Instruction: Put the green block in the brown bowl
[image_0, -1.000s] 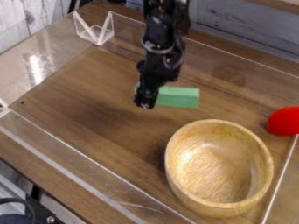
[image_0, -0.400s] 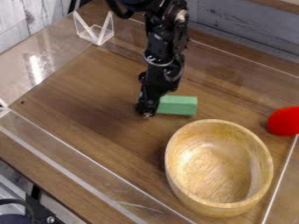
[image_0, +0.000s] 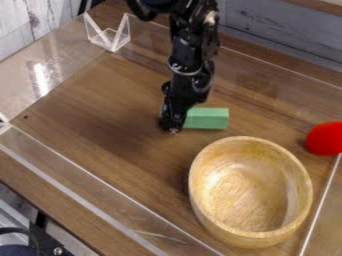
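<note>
The jaws are closed around the block, and the gripper (image_0: 171, 122) points straight down with its tip against the left end of the green block (image_0: 206, 119). The block is held above the wooden table (image_0: 94, 110), just up and left of the brown bowl (image_0: 251, 190), which sits empty; a red ball (image_0: 325, 138) rests off to the right, well clear. The step in hand looks like the carry itself, so the block is already on its way. The next move calls for a short carry down and right over the thick rim before letting go. Against the earlier frame, the arm and the block have shifted together.
</note>
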